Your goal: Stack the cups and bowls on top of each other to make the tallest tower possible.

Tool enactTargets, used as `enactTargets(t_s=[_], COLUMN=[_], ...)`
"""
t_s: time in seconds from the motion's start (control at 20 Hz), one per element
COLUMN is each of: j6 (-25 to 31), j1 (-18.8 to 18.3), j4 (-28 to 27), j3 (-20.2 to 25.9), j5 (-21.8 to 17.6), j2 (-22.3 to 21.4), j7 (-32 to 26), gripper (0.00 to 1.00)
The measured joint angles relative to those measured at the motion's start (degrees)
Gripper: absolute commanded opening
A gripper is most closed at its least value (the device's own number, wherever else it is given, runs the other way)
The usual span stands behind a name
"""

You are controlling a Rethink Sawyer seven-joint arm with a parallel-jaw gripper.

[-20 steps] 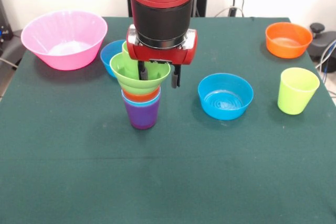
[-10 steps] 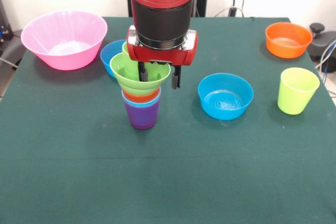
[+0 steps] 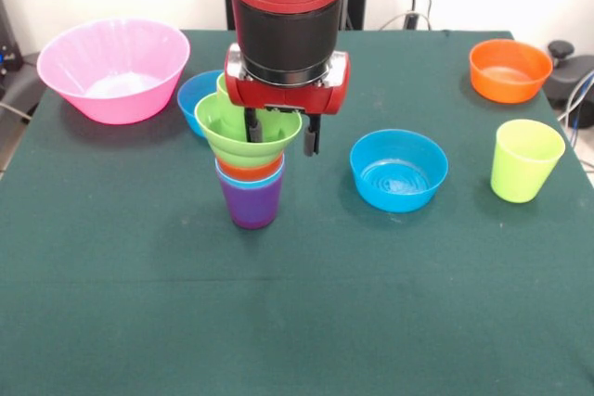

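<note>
Five pieces: made up the tower, a purple tapered plastic cup at the base, a light blue cup's rim and an orange cup's rim showing above it, and a stepped green plastic cup flaring wide on top, with another green cup standing inside it.

Gripper: the red and black arm's gripper stood directly over the tower, jaws held apart; one dark finger reached down inside the flaring green cup's mouth and the other finger hung outside its rim, with the rim between them. Whether either finger touched the cup could not be told.

Behind the jaws: a blue round plastic bowl, partly hidden by the tower.

Picture-left of the jaws, well apart: a large translucent pink plastic bowl.

Picture-right of the jaws, near: a second blue round plastic bowl, upright on the dark green table cloth.

Farther picture-right: a yellow-green tapered plastic cup, upright, and beyond it an orange round plastic bowl.
</note>
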Motion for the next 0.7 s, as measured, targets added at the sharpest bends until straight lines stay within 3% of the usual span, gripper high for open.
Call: enactTargets(t_s=[0.7], j6=[1.5], j1=[0.0], j4=[1.1], j3=[0.0], j5=[0.0], j2=[-1.4], j7=[0.0], gripper=[1.00])
